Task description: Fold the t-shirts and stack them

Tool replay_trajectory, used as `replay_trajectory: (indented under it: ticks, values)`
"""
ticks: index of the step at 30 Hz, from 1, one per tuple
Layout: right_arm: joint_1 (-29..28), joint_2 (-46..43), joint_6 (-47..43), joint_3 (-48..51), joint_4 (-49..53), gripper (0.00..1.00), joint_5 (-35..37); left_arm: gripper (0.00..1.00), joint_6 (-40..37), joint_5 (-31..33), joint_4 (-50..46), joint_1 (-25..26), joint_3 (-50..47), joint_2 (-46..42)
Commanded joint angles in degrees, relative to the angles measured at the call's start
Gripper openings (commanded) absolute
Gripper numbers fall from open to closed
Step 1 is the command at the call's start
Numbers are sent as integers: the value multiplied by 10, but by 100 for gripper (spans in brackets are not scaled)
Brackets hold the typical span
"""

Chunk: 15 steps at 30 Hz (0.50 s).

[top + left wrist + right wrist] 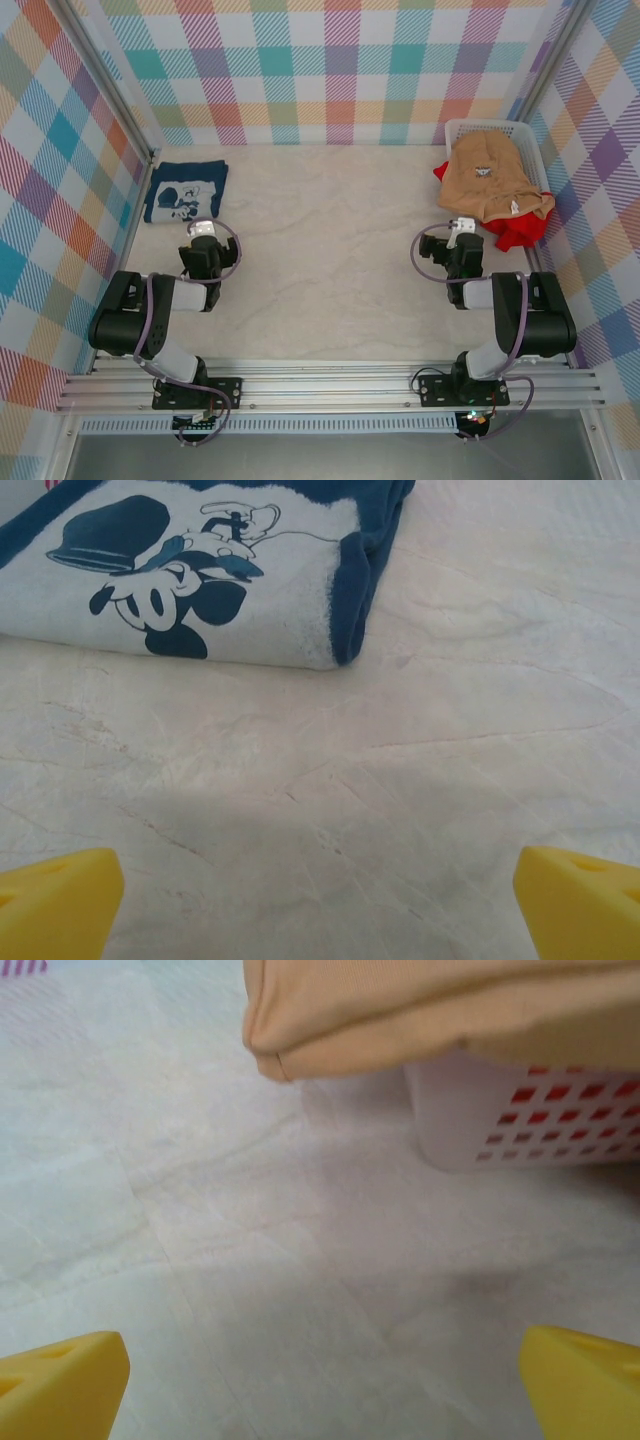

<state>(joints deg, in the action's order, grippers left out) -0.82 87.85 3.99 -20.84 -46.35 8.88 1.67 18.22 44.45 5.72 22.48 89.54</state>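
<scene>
I judge one of three done: on the marble-look table, the perforated white plastic basket at far right holds the tan shirt and red shirt, soft and crumpled, spilling over its rim. The navy shirt lies folded flat at far left. My left gripper and right gripper hang empty, yellow jaws spread wide.

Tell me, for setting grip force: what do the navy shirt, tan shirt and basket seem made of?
Navy shirt: seemingly soft matte knit cloth, rounded fold edge. Tan shirt: smooth matte jersey, stitched hem. Basket: probably white plastic, faintly translucent, moulded holes.
</scene>
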Motion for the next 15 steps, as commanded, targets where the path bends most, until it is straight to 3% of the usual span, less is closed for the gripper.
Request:
replay_trajectory:
  ticks: [1,12,15]
  values:
    - [-4,1,-10,-11,-42,100,-9,100,-2,-16,48,-6,2,4]
    - [-5,-1,-10,-11,-40,100,-8,100,-5,-15,44,-3,0,-1]
    - [-5,2,-26,-22,-23,100,-46,100,-6,-15,44,-3,1,-1]
